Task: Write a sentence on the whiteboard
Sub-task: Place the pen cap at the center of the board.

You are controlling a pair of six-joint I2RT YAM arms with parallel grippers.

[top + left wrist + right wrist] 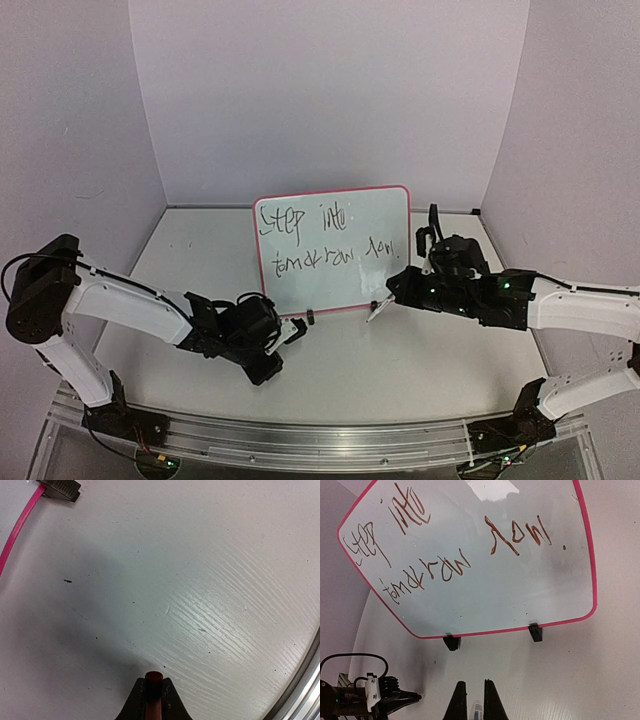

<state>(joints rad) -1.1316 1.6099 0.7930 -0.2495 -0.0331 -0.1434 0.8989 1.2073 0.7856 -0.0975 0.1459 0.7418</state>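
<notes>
The whiteboard (345, 285) stands upright on two black clips (452, 642) at the table's middle, pink-edged. The sentence (320, 235) runs across it in two handwritten lines, seen from below in the right wrist view (435, 572). My right gripper (392, 290) hovers in front of the board's lower right part, shut on a white marker (377, 309) with a blue label (478, 711); its tip is off the board. My left gripper (296, 331) sits low in front of the board's lower left corner, shut on a small red cap (154, 677), pointing at bare table.
The board's pink edge (20, 527) and one clip (60, 487) show at the top left of the left wrist view. A metal rail (320, 435) runs along the near table edge. Grey walls enclose the table on three sides.
</notes>
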